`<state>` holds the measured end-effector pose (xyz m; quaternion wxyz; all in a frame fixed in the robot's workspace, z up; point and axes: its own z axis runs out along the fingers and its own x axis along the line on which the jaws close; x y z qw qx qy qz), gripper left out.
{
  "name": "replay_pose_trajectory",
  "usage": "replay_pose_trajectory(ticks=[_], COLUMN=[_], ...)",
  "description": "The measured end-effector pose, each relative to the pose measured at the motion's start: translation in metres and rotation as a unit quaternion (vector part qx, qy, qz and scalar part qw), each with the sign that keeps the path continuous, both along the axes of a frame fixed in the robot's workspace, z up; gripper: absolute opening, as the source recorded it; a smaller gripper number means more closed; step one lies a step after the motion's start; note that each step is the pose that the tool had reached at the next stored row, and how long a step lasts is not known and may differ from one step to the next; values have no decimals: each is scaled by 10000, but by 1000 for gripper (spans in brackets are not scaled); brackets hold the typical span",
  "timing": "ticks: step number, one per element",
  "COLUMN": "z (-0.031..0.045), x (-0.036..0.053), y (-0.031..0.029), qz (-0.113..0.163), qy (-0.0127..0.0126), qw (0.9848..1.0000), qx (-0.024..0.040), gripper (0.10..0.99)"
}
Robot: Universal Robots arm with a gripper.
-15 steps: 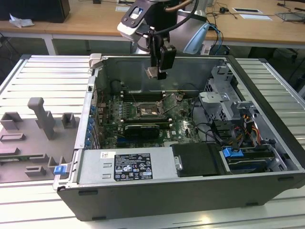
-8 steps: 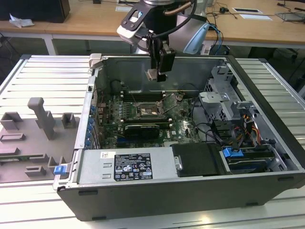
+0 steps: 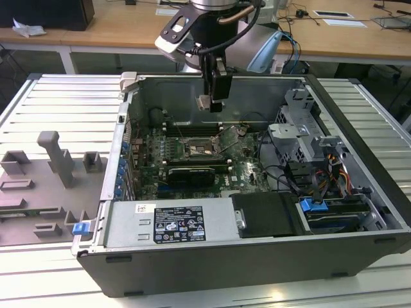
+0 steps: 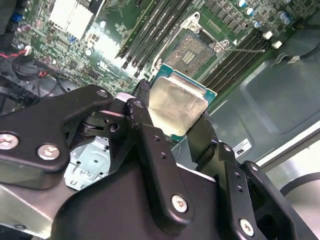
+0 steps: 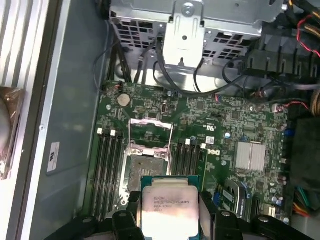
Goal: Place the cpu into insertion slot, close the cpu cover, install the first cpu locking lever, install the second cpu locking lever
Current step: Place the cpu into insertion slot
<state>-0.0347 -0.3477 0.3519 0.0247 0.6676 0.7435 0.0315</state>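
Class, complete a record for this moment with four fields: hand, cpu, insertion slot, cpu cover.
hand: hand shut on the cpu, above the motherboard
cpu: cpu held by its edges, metal top showing in both wrist views, not yet in the slot
insertion slot: insertion slot empty and uncovered
cpu cover: cpu cover swung open, clear of the slot

Gripper (image 4: 172, 111): matte black, built of chunky bars with rounded ends.
Fingers (image 4: 204, 136): black, flat-sided.
Screws (image 4: 180, 202): silver round heads, one at each pivot of the gripper's bars.
Wrist housing (image 3: 196, 29): black and rounded, directly above the gripper.
Cap (image 3: 168, 33): pale grey oval with a dark rim, above the gripper.
Joint cover (image 3: 264, 48): light blue, above the gripper.
Cable (image 3: 239, 14): copper-brown, curved, above the gripper.
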Motion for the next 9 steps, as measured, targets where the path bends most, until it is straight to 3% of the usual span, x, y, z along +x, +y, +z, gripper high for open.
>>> replay_pose_trajectory(ticks=[4,9], z=[-46,-163], x=[0,0], y=[0,0], qz=[-273,-283], qy=[-1,-2], qw=[9996,9996], qx=[-43,-72], gripper=[541,541])
